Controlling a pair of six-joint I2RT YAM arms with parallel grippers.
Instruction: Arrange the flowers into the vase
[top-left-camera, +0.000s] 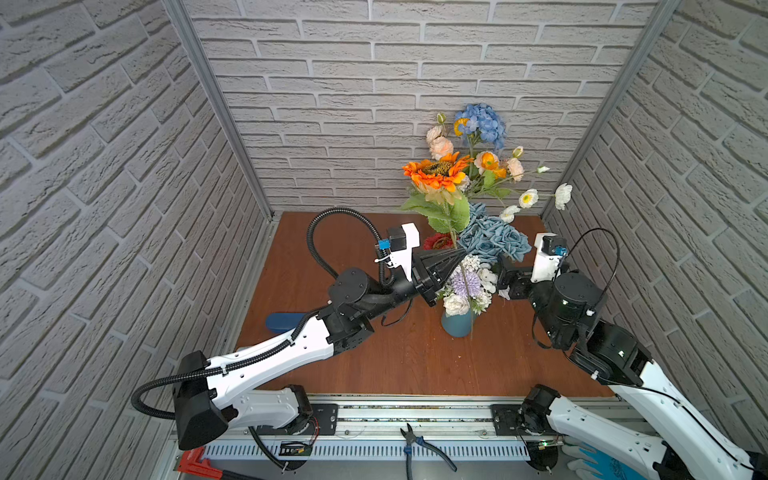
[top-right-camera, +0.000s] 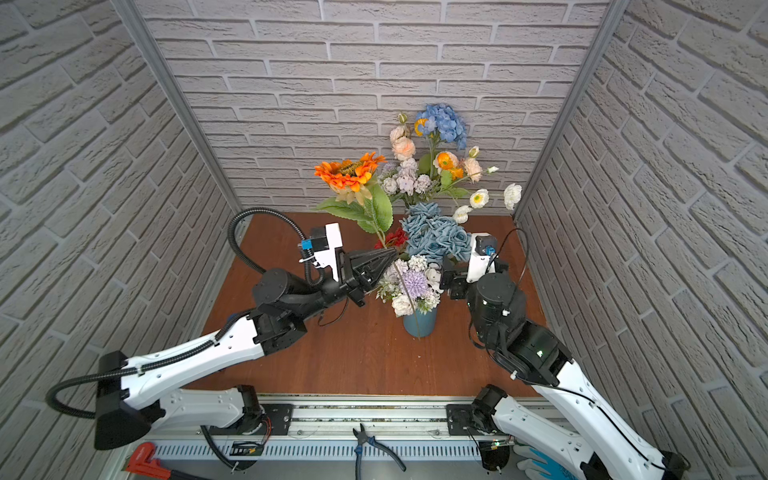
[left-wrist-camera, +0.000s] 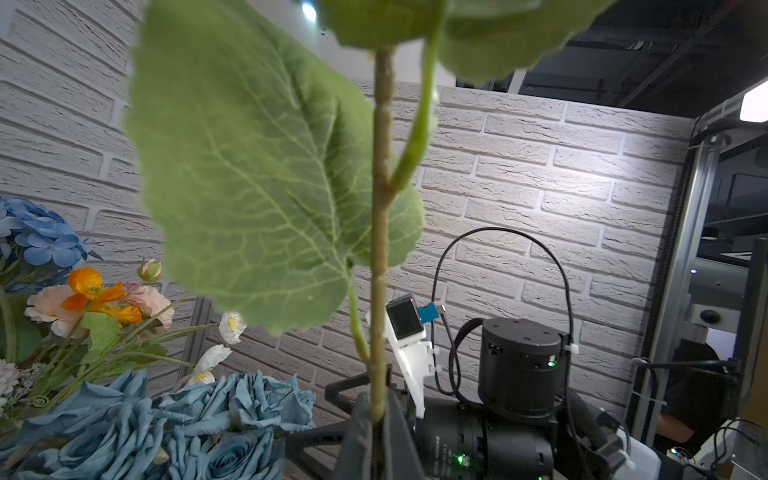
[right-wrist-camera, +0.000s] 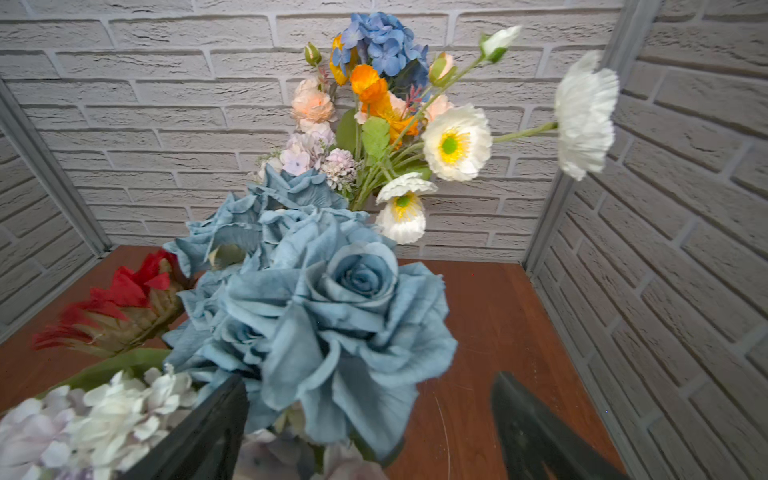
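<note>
Top views: bright, even overhead light; soft, faint shadows on the table (top-left-camera: 399, 357); brick walls (top-left-camera: 332, 83) bowed toward the edges by a wide lens; mild softness overall.
Left wrist view: lamp (left-wrist-camera: 754, 104) blown out, hot patch on the brickwork beside it; leaf (left-wrist-camera: 257, 187) close to the lens, slightly soft.
Right wrist view: blue rose (right-wrist-camera: 357, 282) sharp; white poppy (right-wrist-camera: 586, 112) smeared at the frame edge; lilac-white bunch (right-wrist-camera: 83, 424) out of focus.
</note>
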